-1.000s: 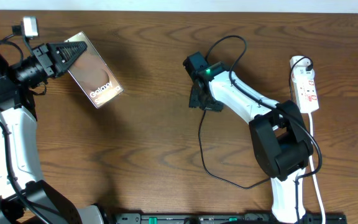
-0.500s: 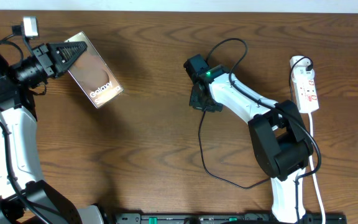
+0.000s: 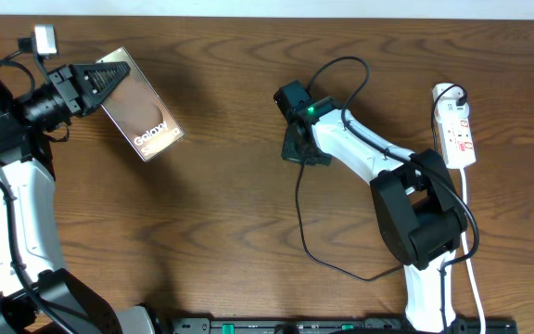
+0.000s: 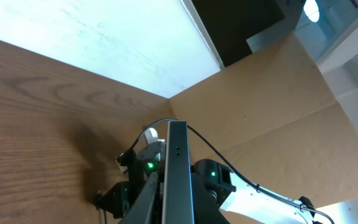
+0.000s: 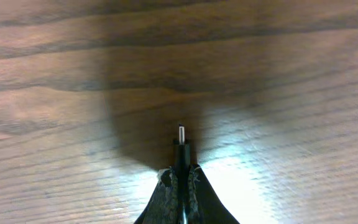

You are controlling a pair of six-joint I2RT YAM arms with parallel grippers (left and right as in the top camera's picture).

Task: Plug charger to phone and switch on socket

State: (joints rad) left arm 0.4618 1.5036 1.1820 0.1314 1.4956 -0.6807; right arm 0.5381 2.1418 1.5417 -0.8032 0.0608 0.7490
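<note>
This looks like a robotics laboratory or test station, not a home. Two white and black robot arms, the left arm [image 3: 12, 223] and the right arm [image 3: 369, 153], stand at a bare wooden table [image 3: 221, 232]. Plain cardboard sheets [image 4: 278, 112] and a white panel [image 4: 92, 37] close its far edge, and a ceiling lamp [image 4: 311, 9] shines above.

Wooden table and its surroundings
A dark brown wood-grain table [image 3: 221, 232] fills the overhead frame, a pale strip [image 3: 248, 7] along its top edge, a black rail [image 3: 267, 327] along the bottom. In the left wrist view a white board [image 4: 104, 31] sits upper left and a tan cardboard panel [image 4: 278, 106] at right.
</note>
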